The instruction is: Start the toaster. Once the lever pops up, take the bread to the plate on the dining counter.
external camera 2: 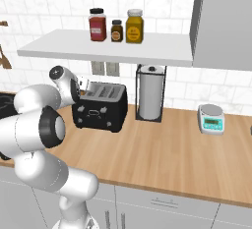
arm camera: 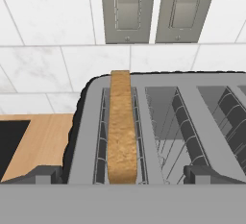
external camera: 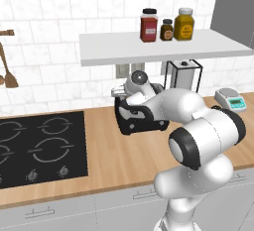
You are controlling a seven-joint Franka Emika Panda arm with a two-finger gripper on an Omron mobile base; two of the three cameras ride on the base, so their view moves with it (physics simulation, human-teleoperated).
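Black and boxy, the toaster (external camera 2: 99, 107) stands on the wooden worktop (external camera 2: 162, 149) near the tiled wall, below a white shelf (external camera 2: 108, 48) that carries three jars (external camera 2: 116, 25). To its right, in the right base view, is a tall wire-framed appliance (external camera 2: 150, 93) with a white roll inside, and further right a small kitchen scale (external camera 2: 211, 118). In the left base view a black hob (external camera: 42, 148) lies in the worktop to the left of the toaster (external camera: 141, 121).

The bread (arm camera: 120, 129) stands on its edge in the leftmost slot of the toaster (arm camera: 158, 122), with its brown crust above the slot. The other slots show only their wire guides.

The gripper (arm camera: 122, 175) hangs just above the toaster, looking down at the slots. Its two dark fingertips (arm camera: 41, 174) are well apart, one on each side of the bread, and touch nothing, so it is wide and holds nothing. In the base views the arm (external camera: 198, 136) covers part of the toaster.
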